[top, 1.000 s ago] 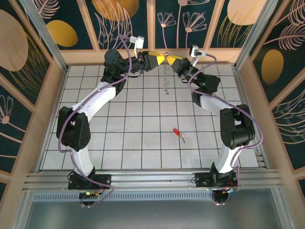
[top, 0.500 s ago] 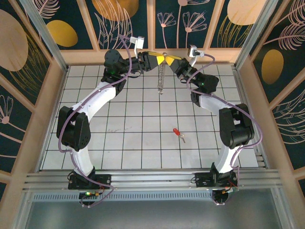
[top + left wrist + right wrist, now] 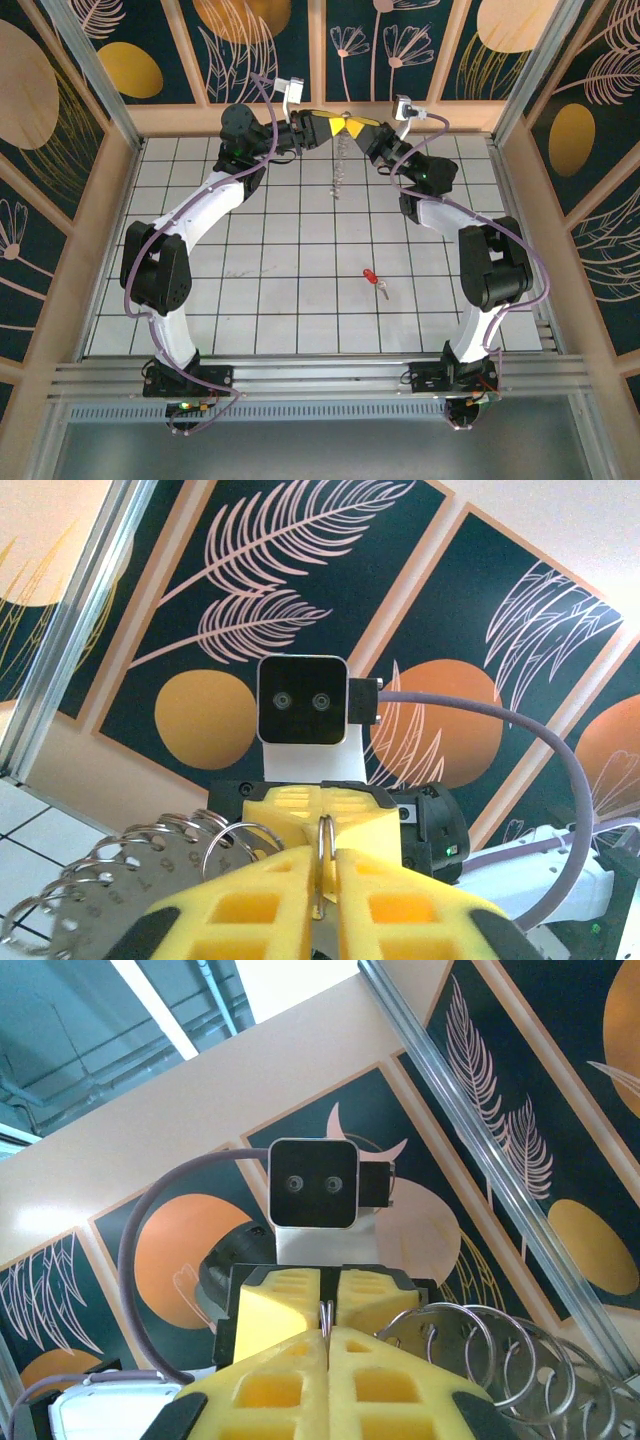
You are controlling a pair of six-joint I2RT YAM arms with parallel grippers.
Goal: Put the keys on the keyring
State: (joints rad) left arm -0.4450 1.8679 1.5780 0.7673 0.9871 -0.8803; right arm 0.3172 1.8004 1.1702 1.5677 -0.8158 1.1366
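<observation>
both arms are reaching to the far edge of the bench, and their yellow fingers are meeting tip to tip above it. the left gripper is sitting all but shut and, in its own wrist view, is pinching a single thin wire loop of the keyring between its pads. the right gripper is fully closed and is pinching the same wire from the opposite side. the rest of the keyring is hanging from that shared pinch as a flat metal plate edged with silvery rings over the far grid squares. whether its lower end is touching the bench cannot be told. the key, with its red head, is lying well apart from all this, on the bench nearer the right arm's base, and nothing is touching it.

the step in hand is looking like a two-sided hold or a handover of the ring's end. doing it well is probably meaning these things:

- one gripper is gripping firmly near the wire's free end, leaving that end exposed for threading.
- the other gripper is letting go only once that hold is secure, since one arm is going to be needed for fetching the key.
- the grippers are not pulling against each other, because the thin wire could be slipping out of the foam pads.
- the dangling plate is being left to settle before any travel.
</observation>
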